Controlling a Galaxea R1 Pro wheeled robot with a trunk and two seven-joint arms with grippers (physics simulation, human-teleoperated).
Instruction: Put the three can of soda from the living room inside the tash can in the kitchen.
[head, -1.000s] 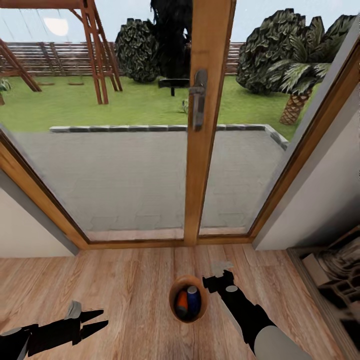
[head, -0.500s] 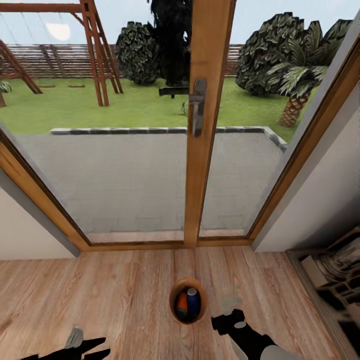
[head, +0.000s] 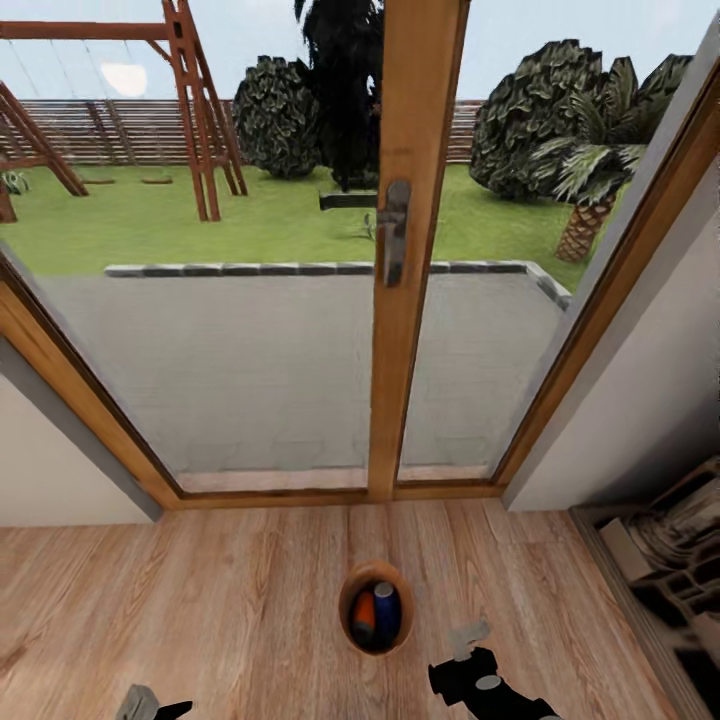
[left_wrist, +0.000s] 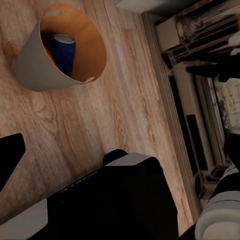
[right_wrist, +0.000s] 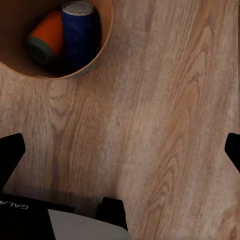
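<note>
trash can (head: 376, 640), 2 soda cans (head: 377, 612) inside

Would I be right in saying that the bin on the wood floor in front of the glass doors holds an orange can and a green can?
Not quite: the second can is dark blue, not green. The right wrist view shows the blue can beside the orange can inside the bin; the bin does stand on the wood floor before the glass doors.
</note>
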